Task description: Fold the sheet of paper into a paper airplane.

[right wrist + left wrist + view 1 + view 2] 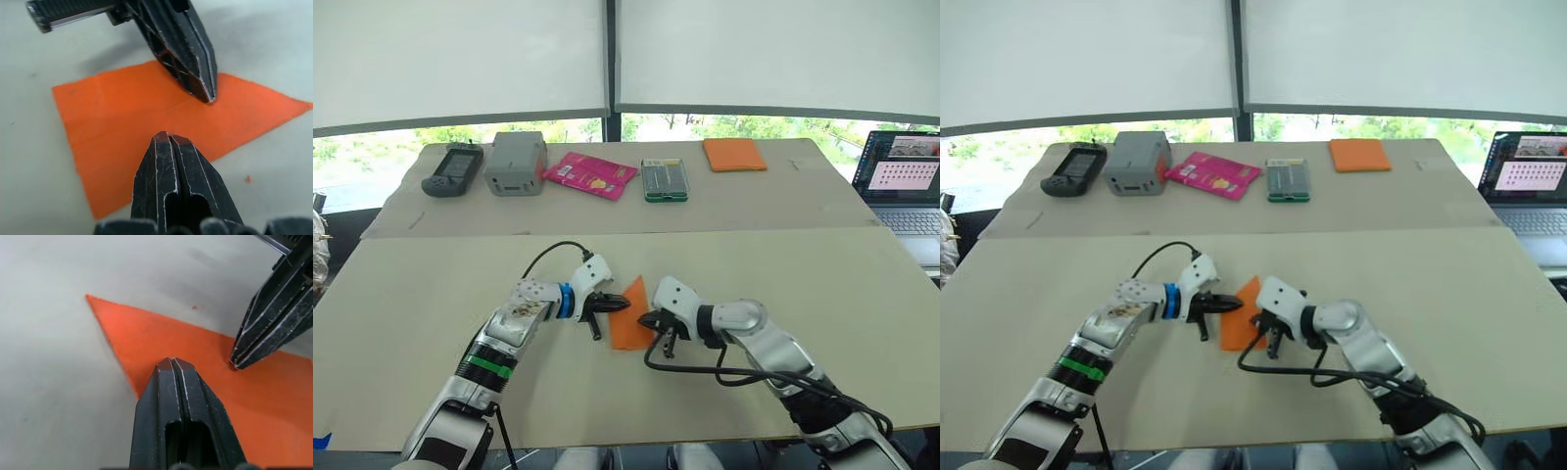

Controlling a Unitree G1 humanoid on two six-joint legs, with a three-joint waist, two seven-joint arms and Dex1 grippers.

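Pinning the sheet of paper flat on the tabletop between them, left tool and right tool were both pressed together, tips on it, pinching nothing. Looked thin, light, floppy, prone to sliding; best nipped at a free edge.

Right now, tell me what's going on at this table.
The robot is working on a thin orange sheet of paper lying flat on the near tan table, already folded into a pointed wedge. The left pincer and right pincer are both shut, their tips pressing down on the paper from opposite sides. It is not a finished airplane yet. On the far table lie a thicker orange pad and a pink packet.
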